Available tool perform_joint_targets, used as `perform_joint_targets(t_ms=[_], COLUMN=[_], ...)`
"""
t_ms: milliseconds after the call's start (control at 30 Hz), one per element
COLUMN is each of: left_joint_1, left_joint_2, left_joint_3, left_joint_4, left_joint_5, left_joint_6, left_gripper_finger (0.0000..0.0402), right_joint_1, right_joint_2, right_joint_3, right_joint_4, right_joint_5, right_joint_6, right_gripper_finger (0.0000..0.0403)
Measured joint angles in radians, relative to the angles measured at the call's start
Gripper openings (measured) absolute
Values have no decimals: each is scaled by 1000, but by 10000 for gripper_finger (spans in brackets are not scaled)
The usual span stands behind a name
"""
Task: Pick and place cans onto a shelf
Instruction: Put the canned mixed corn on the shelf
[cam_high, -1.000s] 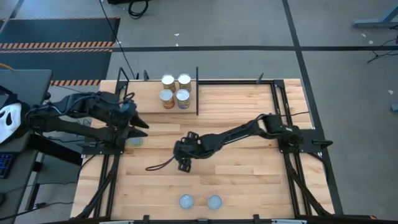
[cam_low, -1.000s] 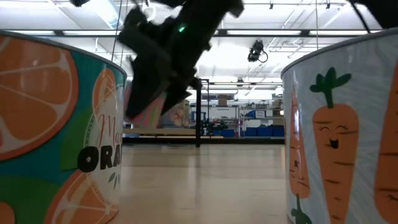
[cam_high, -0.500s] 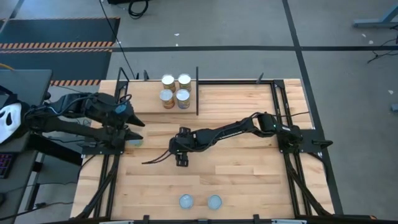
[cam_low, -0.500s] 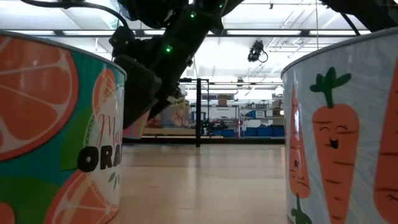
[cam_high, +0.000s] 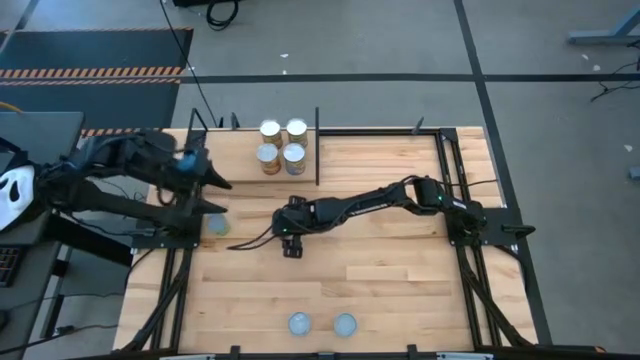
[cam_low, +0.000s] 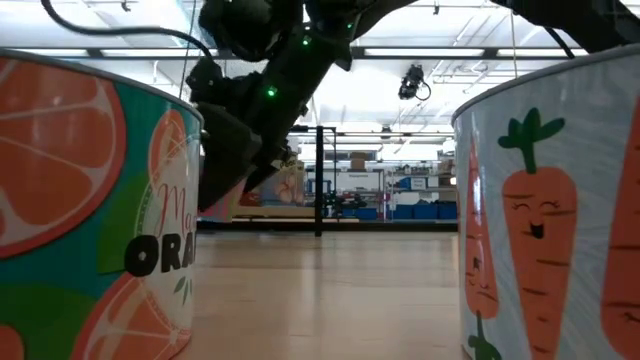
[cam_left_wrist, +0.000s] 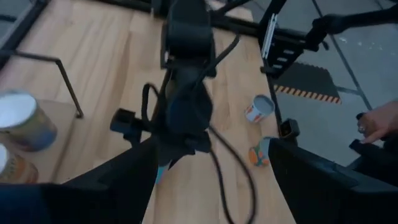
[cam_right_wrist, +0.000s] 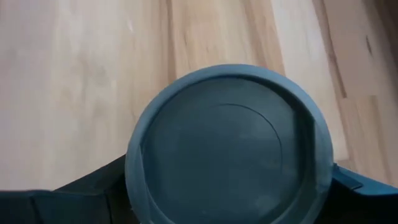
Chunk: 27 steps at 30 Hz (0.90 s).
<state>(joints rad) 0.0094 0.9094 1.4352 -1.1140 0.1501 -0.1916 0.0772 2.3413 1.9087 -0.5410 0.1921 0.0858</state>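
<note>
1. The left gripper has its jaws spread wide with nothing between them. In the left wrist view the two dark fingers stand far apart.
2. It hangs over the left edge of the table, just off the shelf's near corner. One blue-topped can stands on the table just below it, apart from the fingers.
3. The right gripper is at the middle of the table, pointing down, with its arm stretched out from the right side.
4. A can with a blue-grey round top sits between its jaws. Whether they pinch it or merely flank it I cannot tell.
5. In the high view that can is hidden under the gripper.
6. The shelf lies at the far left of the table. Four cans stand on it in a tight square by its right-hand post: two white-topped at the back and two with brownish sides in front.
7. Two more cans stand side by side at the near edge of the table, well apart from both grippers. In the low view they fill the sides, one with an orange label and one with a carrot label.
8. A person's hand shows beyond the table's edge in the left wrist view.
</note>
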Motion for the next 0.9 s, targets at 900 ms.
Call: perform_joint_targets(t_ms=[900], left_joint_1=[-233], left_joint_2=[-29], left_joint_3=[0], left_joint_4=[9], left_joint_5=[-56], left_joint_6=[10], left_gripper_finger=[311], right_joint_1=[11], right_joint_2=[-269], right_joint_3=[40], right_joint_4=[-390], right_joint_5=[27], right_joint_6=[219], right_gripper_finger=[352])
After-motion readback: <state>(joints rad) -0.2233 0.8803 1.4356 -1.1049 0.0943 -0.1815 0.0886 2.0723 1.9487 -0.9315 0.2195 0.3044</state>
